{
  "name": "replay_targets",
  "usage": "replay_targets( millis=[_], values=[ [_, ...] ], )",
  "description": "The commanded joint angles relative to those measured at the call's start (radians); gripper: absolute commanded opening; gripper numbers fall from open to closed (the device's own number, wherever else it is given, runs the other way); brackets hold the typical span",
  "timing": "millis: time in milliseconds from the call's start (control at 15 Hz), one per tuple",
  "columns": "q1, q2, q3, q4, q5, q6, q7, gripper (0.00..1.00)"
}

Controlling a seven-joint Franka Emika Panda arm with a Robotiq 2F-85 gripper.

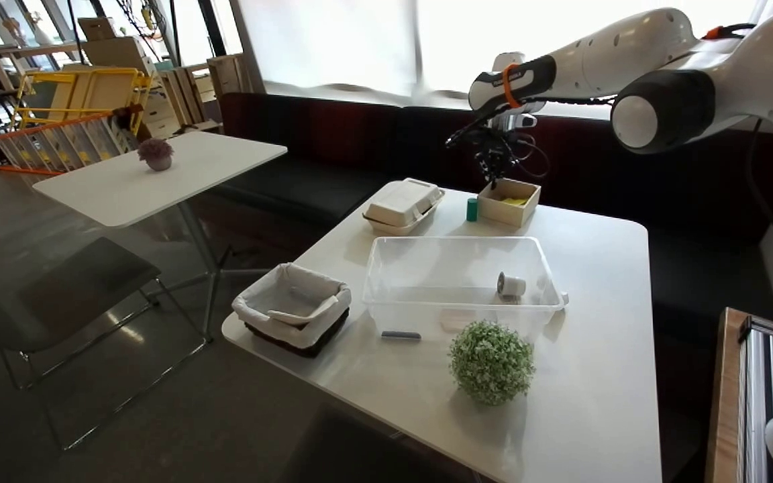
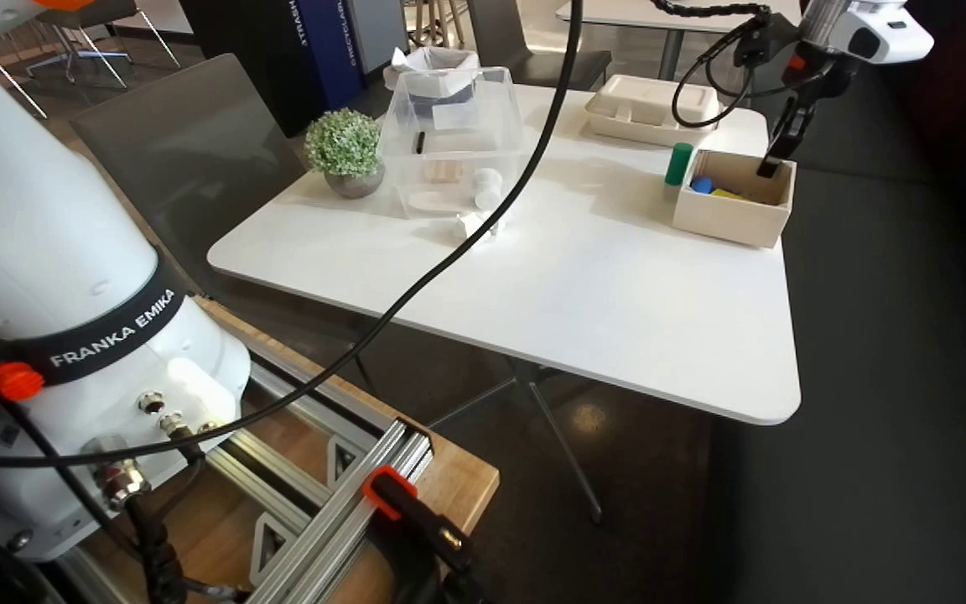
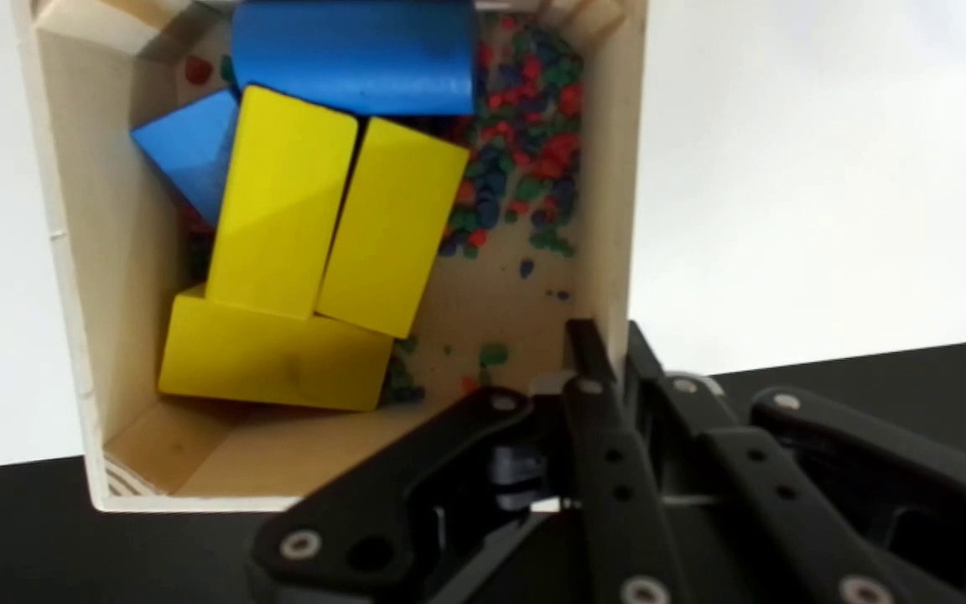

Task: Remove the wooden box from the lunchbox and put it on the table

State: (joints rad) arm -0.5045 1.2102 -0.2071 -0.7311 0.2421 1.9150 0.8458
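Note:
The light-tan wooden box [image 1: 502, 212] stands upright at the back edge of the white table [image 1: 601, 362], outside the lunchbox [image 1: 453, 306]. In an exterior view its front [image 2: 730, 221] faces the camera. In the wrist view the box [image 3: 508, 310] holds yellow and blue blocks and red, green and blue bits. My gripper [image 3: 607, 325] has one finger inside and one outside a side wall, near a corner, shut on that wall. It also shows at the box in both exterior views [image 1: 494, 181] [image 2: 772, 166]. Whether the box base touches the table is hard to tell.
A green cylinder [image 1: 472, 209] stands against the box. A beige takeout container [image 1: 405, 201] is beside it. The translucent lunchbox holds a white cup [image 1: 511, 284]. A lined basket [image 1: 292, 302], dark marker [image 1: 400, 335] and plant [image 1: 492, 362] are nearer the front.

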Motion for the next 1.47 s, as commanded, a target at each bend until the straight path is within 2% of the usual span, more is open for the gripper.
replay_targets(
  millis=[0, 533, 600, 667, 800, 867, 1067, 1400],
  values=[
    [-0.007, 0.028, 0.006, 0.055, -0.006, -0.045, -0.032, 0.02],
    [-0.019, 0.054, 0.026, 0.105, -0.019, -0.104, -0.072, 0.02],
    [-0.01, 0.041, 0.014, 0.079, -0.005, -0.094, -0.081, 0.1],
    [-0.01, 0.041, 0.014, 0.081, -0.005, -0.101, -0.087, 0.32],
    [-0.009, 0.031, 0.018, 0.081, 0.0, -0.109, -0.098, 0.36],
    [-0.008, 0.022, 0.02, 0.081, 0.003, -0.116, -0.107, 0.4],
    [0.004, -0.038, 0.034, 0.067, 0.004, -0.174, -0.139, 0.64],
    [0.027, -0.181, 0.032, 0.047, -0.041, -0.448, -0.353, 0.99]
  ],
)
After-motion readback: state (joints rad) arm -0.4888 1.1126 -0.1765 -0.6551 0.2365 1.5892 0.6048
